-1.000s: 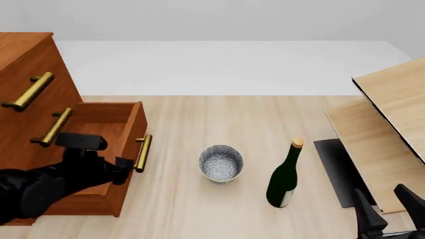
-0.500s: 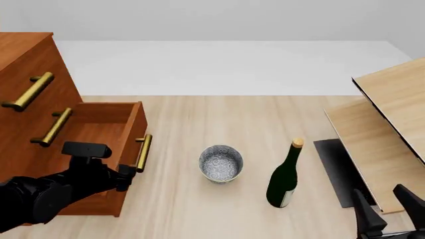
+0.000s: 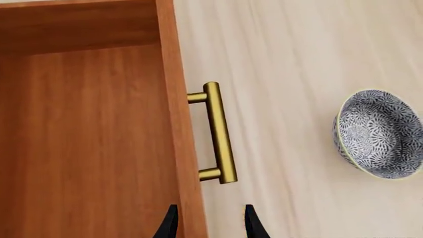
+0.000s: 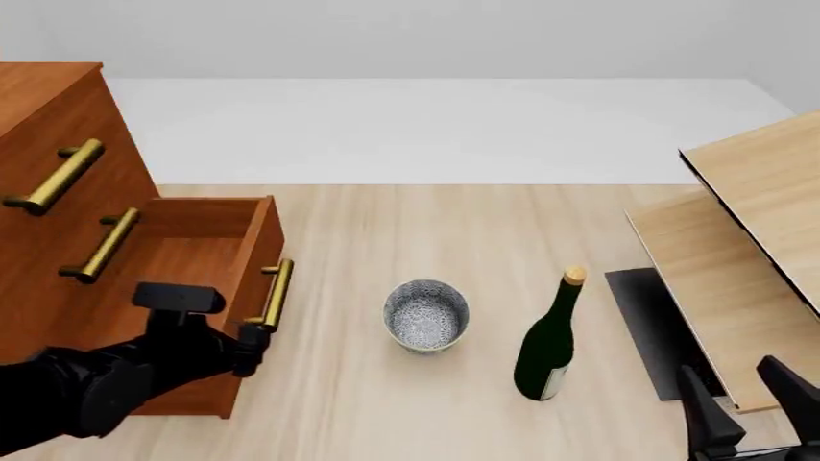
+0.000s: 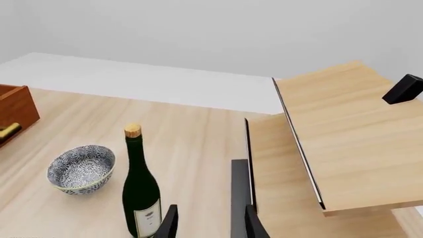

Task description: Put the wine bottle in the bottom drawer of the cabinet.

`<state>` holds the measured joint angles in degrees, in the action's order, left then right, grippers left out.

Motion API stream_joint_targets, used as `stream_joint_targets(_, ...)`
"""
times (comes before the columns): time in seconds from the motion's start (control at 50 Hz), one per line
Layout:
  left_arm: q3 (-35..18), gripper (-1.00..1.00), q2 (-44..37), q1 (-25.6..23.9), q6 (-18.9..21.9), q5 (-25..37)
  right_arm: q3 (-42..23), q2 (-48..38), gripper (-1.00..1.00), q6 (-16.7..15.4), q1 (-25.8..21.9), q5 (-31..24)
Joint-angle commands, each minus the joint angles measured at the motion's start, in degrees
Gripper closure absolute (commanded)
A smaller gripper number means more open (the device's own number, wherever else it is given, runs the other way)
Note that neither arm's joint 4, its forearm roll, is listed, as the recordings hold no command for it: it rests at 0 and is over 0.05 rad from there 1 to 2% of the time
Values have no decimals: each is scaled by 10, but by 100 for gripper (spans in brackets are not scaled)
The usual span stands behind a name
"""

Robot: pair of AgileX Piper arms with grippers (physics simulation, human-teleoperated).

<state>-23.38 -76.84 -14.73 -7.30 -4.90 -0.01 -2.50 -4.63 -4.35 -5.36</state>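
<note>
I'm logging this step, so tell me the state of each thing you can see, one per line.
wine bottle: upright on the table, corked, not held.
bottom drawer: pulled open, nothing visible inside.
two upper drawers: shut.
bowl: upright, empty, beside the bottle without touching it.
left end effector: open, fingers either side of the drawer front, near the handle.
right end effector: open, holding nothing.

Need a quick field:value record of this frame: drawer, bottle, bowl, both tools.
bottom drawer: pulled out of cabinet, nothing visible inside
drawer handle: free, not gripped
wine bottle: upright on table, right of bowl
bowl: upright, between drawer and bottle
left tool: open, fingers straddling the drawer front below the handle
right tool: open, holding nothing, apart from bottle
</note>
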Motion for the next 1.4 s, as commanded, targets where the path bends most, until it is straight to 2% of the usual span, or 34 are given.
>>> stream_joint_targets(0.02,0,-100,-12,-15,-8,-11,0,4,-100,-1,0,-5)
stream_joint_targets(1.02,-37,-100,-71,-97,-16,-31,0,-6,-100,1,3,0)
stream_joint_targets(1.4,-44,-100,-59,-136,-18,-20,0,-7,-100,2,2,-1)
